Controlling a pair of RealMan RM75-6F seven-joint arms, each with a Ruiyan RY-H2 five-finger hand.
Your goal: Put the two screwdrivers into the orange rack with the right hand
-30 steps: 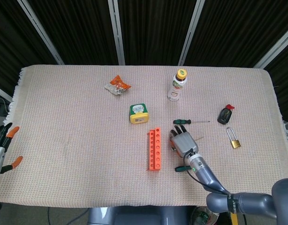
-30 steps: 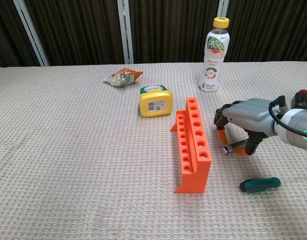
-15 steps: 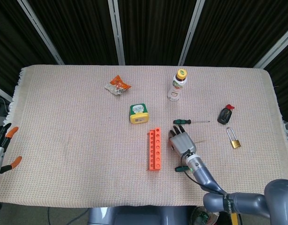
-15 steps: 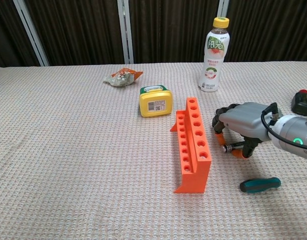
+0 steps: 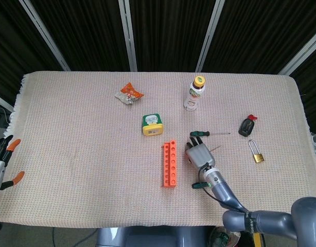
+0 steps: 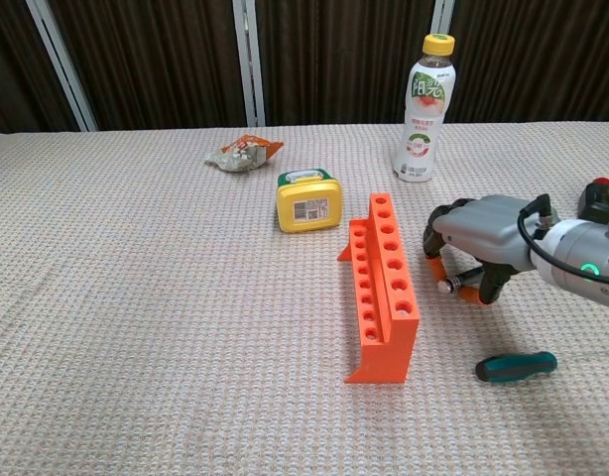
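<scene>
Right robot hand (image 6: 475, 238) is down at the table, pinching a thin metal screwdriver (image 6: 453, 287) just beside the ribbed orange rack (image 6: 382, 288) — holes unfilled. Second screwdriver (image 6: 516, 367), teal-handled, lies on the woven worktop (image 6: 166, 297) nearby. Left robot hand (image 5: 2, 162) spread, off the edge.

Light: bright, even, from overhead
Shadows: faint, short
Backdrop: dark
Focus: sharp throughout
Glare, blur: negligible

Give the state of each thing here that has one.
orange rack: upright, holes empty.
right hand: pinches silver-tipped tool beside rack.
near screwdriver: lying flat, untouched.
far screwdriver: lying flat.
bottle: upright, capped.
padlock: lying flat.
left hand: open, holding nothing.
</scene>
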